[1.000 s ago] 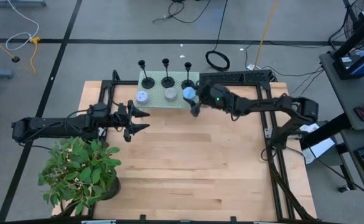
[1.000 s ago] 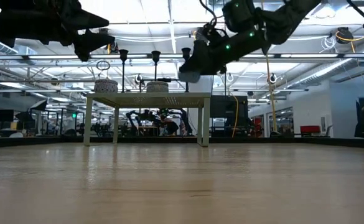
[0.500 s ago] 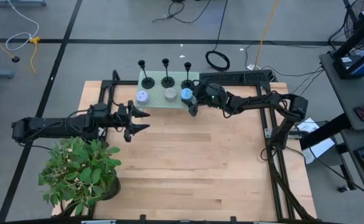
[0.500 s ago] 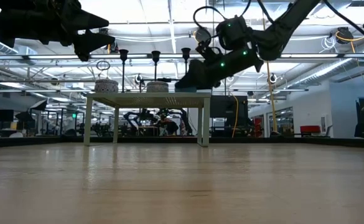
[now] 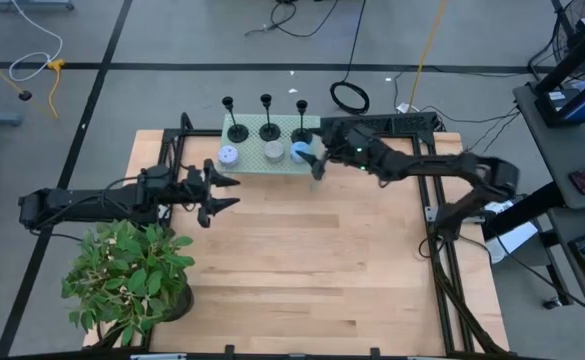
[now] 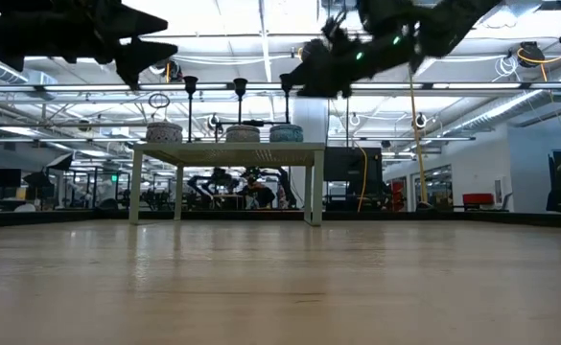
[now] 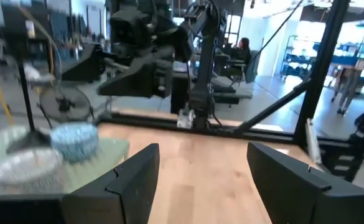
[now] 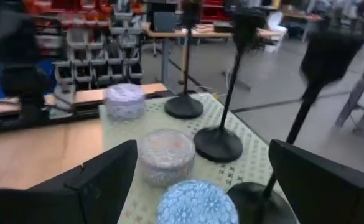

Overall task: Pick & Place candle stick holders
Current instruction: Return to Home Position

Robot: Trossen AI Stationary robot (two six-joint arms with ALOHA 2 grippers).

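Three black candle stick holders (image 5: 234, 130) (image 5: 269, 128) (image 5: 302, 130) stand on their round bases in a row along the far side of a small pale green stand (image 5: 250, 146). They also show in the right wrist view (image 8: 183, 107) (image 8: 218, 144) (image 8: 256, 198). My right gripper (image 5: 318, 164) is open and empty. It hovers above the stand's right end, over a blue tin (image 8: 197, 205) and clear of it in the low view (image 6: 301, 80). My left gripper (image 5: 218, 196) is open and empty, above the table to the stand's near left.
Three round tins (image 5: 228, 155) (image 5: 274, 152) (image 5: 300, 151) sit in a row on the stand's near side, in front of the holders. A potted plant (image 5: 127, 275) stands at the table's near left corner. Bare wood (image 5: 322, 260) spreads over the middle and right.
My right gripper has gone down to the stand's right end with the blue tin, let it go there, and risen again. The tin now rests on the stand beside the other two.
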